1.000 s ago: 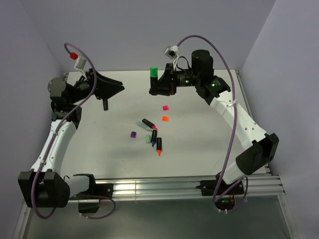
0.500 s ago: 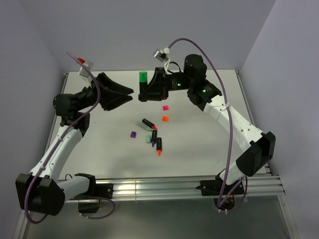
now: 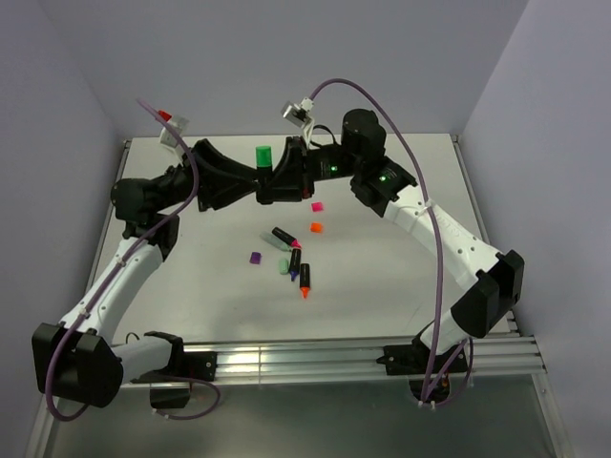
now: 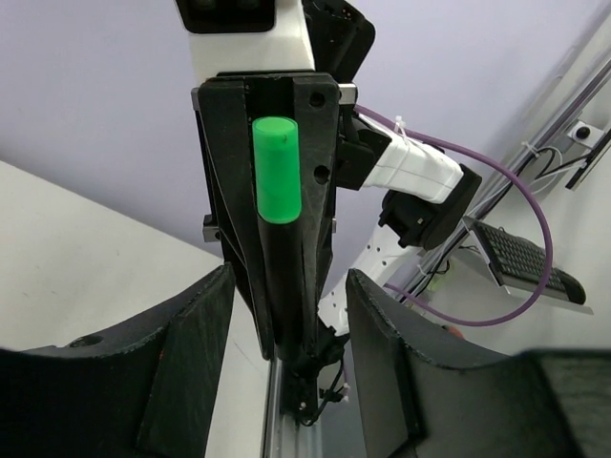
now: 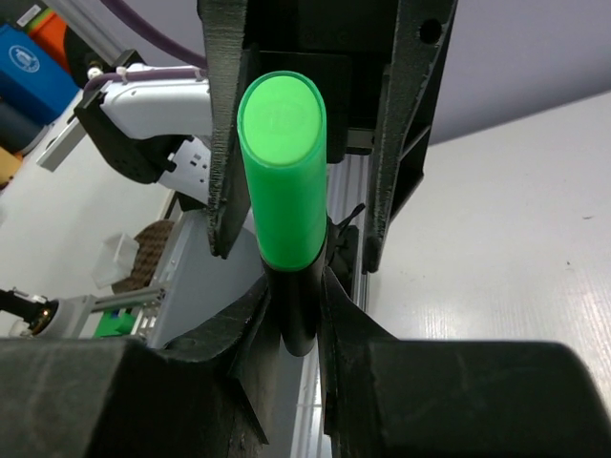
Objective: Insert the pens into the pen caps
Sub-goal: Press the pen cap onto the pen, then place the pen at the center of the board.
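Rear centre: the left gripper (image 3: 246, 183) and right gripper (image 3: 270, 181) stood nose to nose above the table (image 3: 382, 277), closing that passage.
Left jaws' gap: the jaws stood apart, yet the green-capped pen (image 4: 276, 181), pinched by the right gripper, filled the way ahead.
Table middle: loose pens (image 3: 284, 237), a purple cap (image 3: 255, 258) and a teal cap (image 3: 284, 268) lay crowded, with little room between.
Right of middle: the pink cap (image 3: 317, 205) and orange cap (image 3: 316, 227) lay apart, a bare lane between them.
Front strip: bare tabletop ran wide.
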`<act>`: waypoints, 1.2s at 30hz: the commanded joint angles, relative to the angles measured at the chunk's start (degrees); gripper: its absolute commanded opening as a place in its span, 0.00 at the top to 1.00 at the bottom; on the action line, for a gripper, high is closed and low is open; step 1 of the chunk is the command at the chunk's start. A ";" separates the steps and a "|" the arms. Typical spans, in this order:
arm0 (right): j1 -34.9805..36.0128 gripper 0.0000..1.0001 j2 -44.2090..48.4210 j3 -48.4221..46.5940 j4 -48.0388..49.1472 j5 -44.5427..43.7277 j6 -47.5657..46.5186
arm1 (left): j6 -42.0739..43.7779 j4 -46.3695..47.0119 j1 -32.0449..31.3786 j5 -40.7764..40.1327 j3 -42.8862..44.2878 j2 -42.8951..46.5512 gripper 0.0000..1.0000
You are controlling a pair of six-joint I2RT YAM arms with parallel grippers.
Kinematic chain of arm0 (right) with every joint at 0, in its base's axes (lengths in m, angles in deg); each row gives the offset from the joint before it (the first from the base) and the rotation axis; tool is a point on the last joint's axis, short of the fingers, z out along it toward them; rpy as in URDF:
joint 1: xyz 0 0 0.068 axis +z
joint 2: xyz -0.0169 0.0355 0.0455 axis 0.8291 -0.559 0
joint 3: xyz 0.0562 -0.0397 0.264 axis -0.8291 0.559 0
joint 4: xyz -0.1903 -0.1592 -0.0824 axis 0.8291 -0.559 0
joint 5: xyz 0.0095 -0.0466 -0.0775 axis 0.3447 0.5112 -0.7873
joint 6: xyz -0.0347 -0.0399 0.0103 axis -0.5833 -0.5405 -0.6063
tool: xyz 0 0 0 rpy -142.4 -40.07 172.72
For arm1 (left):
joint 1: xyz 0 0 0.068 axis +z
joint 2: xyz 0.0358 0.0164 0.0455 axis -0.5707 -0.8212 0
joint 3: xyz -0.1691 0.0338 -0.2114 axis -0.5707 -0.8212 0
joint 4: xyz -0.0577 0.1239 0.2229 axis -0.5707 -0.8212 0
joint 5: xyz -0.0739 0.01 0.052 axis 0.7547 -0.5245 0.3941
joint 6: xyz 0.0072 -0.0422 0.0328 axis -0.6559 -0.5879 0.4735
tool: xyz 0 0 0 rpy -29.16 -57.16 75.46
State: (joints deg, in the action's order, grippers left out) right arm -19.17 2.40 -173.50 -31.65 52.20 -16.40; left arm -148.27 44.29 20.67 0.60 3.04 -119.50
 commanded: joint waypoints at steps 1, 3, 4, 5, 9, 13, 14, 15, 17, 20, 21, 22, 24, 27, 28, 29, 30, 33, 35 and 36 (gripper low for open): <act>1.04 1.00 -0.10 -0.19 3.11 0.45 0.14 | -1.16 2.91 -0.28 -1.50 0.67 -0.32 0.45; 1.30 1.00 -0.27 -0.02 3.11 0.37 0.14 | -2.47 4.74 -0.28 -2.02 0.41 -0.58 0.52; 1.39 1.00 -0.36 -0.02 3.11 0.10 0.05 | -3.35 5.19 -0.28 -2.29 0.23 -0.67 0.55; 1.48 1.00 -0.54 0.07 3.11 0.10 0.22 | -3.79 5.72 -0.28 -2.72 -0.03 -0.76 0.60; 1.66 1.00 -1.15 -0.37 3.03 0.01 0.22 | -4.85 6.51 -0.28 -3.17 -0.21 -0.58 0.60; 1.83 1.00 -1.42 -0.81 3.03 -0.07 0.05 | -4.85 6.16 -0.46 -3.34 -0.91 -0.32 0.56; 1.92 1.00 -1.59 -0.81 2.94 -0.16 0.05 | -4.76 6.07 -0.63 -3.34 -1.00 -0.23 0.56; 2.01 1.00 -1.77 -0.81 2.94 -0.16 0.05 | -4.76 5.99 -0.72 -3.34 -0.91 -0.32 0.56; 2.18 1.00 -1.94 -0.98 2.94 -0.34 0.05 | -4.68 5.55 -0.98 -3.34 -0.91 -0.41 0.59; 2.27 1.00 -2.21 -1.51 2.85 -0.51 0.13 | -4.15 4.58 -1.34 -3.26 -1.09 -0.41 0.65; 2.27 1.00 -2.30 -1.60 2.85 -0.51 0.05 | -4.06 4.40 -1.43 -3.17 -1.26 -0.32 0.68; 2.27 1.00 -2.30 -1.60 2.85 -0.51 0.05 | -3.71 4.14 -1.51 -3.17 -1.61 -0.23 0.72; 2.27 1.00 -2.38 -1.51 2.76 -0.60 0.05 | -3.10 2.39 -1.51 -3.26 -1.79 -0.23 0.87; 2.27 1.00 -2.30 -0.90 2.59 -0.78 -0.22 | -0.29 -4.52 -1.43 -3.43 0.04 -0.23 0.99; 2.27 0.99 -2.38 -0.81 2.50 -1.04 -0.48 | 1.72 -6.74 -1.25 -3.43 0.75 -0.23 1.00; 2.18 0.94 -2.30 -0.72 2.06 -1.30 -0.65 | 3.05 -9.11 -0.64 -3.43 1.37 -0.32 1.00; 2.10 0.89 -2.21 -0.55 1.71 -1.65 -1.00 | 4.54 -12.44 -0.29 -3.26 2.16 -0.23 1.00; 1.31 0.64 -1.60 -0.19 -0.48 -2.53 -2.76 | 9.82 -20.63 1.12 -2.03 4.71 0.56 0.99; 0.43 0.46 -0.81 -0.46 -4.78 -4.28 -6.18 | 14.56 -27.56 2.35 -1.67 5.85 1.70 1.00; 0.08 0.41 -0.45 -0.54 -6.10 -5.16 -7.41 | 18.31 -30.29 2.88 -1.76 6.90 2.23 1.00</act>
State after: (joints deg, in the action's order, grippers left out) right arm -18.25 0.28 -173.48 -34.51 48.99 -19.40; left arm -139.93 25.49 21.96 -1.89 6.29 -119.58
